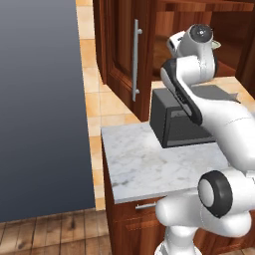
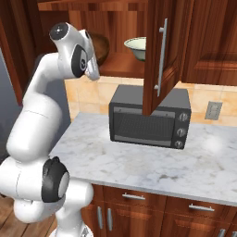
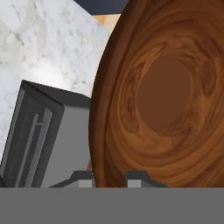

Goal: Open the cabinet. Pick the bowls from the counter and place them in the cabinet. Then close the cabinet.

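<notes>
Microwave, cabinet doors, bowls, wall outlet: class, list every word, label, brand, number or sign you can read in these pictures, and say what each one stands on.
None can be read anywhere.
The microwave has three knobs with no readable marks.
The cabinet doors, the brown bowl, the pale bowl, the outlet and the counter bear no text.

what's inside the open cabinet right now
On the cabinet shelf sits the pale bowl. Left of it the wooden bowl shows, partly hidden by the arm. The shelf's far left is covered.
</notes>
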